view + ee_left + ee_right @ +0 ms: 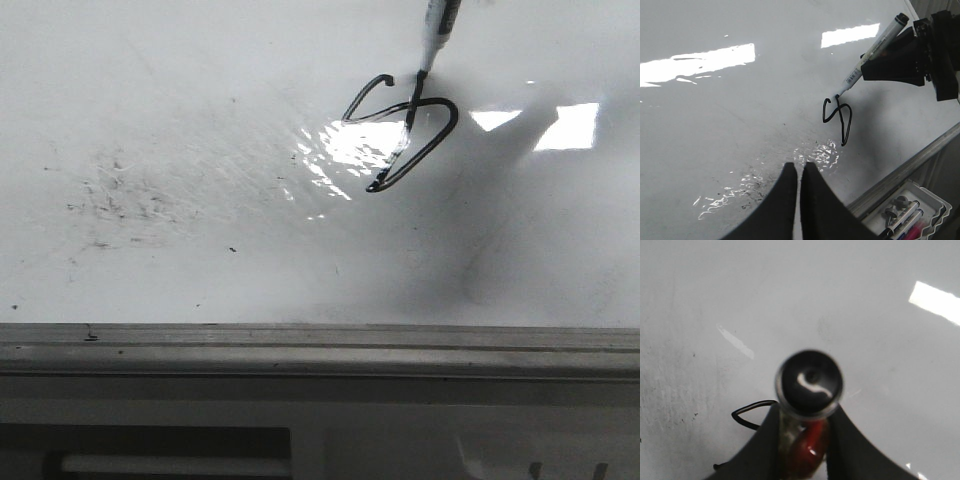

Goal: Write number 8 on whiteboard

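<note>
The number 8 (400, 125) is a thin black marker line drawn right of centre and toward the far side of the whiteboard (200, 250), a tilted, angular figure of crossing loops whose upper left corner looks not quite closed. Going from left to right in the front view, the whiteboard first shows a patch of faint grey-black specks and fine scratches, then a bright rippled glare on its glossy white surface, then the figure itself, and beyond it two hard window-like reflections. A grey metal edge rail (320, 345) runs along the near side. The marker (432, 35) comes down steeply from above with its white barrel and dark tip meeting the board at the top of the figure, a lean that seems meant to keep the tip pressed on the surface while the line is drawn. The left gripper (798, 172) hovers over the board short of the drawing, its two smooth black fingers nearly together with only a slit between them and nothing held, apparently parked out of the way. The right gripper (805, 440) has its dark fingers clamped on either side of the marker, whose round black end cap fills its wrist view. A white tray (912, 215) of spare markers sits beyond the rail.
</note>
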{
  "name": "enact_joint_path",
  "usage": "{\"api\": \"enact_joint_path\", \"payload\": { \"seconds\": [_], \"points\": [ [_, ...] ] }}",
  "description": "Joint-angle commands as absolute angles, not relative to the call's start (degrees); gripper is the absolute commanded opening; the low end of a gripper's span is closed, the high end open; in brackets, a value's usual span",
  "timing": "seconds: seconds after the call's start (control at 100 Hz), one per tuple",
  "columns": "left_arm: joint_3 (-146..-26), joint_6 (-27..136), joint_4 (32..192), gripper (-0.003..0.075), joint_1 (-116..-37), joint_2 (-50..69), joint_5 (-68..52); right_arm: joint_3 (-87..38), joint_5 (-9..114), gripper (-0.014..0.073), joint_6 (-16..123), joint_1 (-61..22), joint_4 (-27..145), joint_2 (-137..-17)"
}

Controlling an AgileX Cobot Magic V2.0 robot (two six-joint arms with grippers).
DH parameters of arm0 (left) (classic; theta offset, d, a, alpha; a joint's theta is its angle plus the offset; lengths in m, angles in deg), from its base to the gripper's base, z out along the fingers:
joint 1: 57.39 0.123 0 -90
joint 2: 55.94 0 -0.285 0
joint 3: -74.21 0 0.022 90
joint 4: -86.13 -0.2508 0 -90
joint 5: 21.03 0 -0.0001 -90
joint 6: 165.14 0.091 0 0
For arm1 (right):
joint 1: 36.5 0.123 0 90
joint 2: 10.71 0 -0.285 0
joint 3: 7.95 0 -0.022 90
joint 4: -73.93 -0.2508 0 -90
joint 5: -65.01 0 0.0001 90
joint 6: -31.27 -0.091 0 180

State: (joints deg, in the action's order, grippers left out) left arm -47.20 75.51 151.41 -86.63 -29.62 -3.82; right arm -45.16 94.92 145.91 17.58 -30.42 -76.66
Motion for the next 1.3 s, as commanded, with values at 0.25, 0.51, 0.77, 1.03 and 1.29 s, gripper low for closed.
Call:
{"api": "enact_joint_path", "payload": {
  "seconds": [0.25, 0.51, 0.77, 1.03, 1.29],
  "points": [
    [-48.9, 74.8, 153.1, -0.002, -86.6, -29.2, -4.8, -42.8, 89.4, -0.0045, 146.7, 16.9, -27.6, -77.0],
    [-48.9, 74.8, 153.1, -0.002, -86.6, -29.2, -4.8, -41.4, 89.0, -0.0045, 146.7, 17.0, -27.6, -77.1],
    [-48.9, 74.8, 153.1, -0.0013, -86.6, -29.2, -4.8, -39.1, 86.0, -0.0046, 146.7, 22.2, -28.7, -69.3],
    [-50.3, 74.8, 153.1, 0.0397, -86.6, -25.1, 0.5, -41.5, 94.4, -0.0071, 152.0, 23.8, -32.5, -62.7],
    [-56.9, 84.6, 154.5, 0.0377, -86.7, -12.0, 11.0, -47.1, 83.0, -0.0071, 149.8, 23.9, -32.5, -61.8]
  ]
}}
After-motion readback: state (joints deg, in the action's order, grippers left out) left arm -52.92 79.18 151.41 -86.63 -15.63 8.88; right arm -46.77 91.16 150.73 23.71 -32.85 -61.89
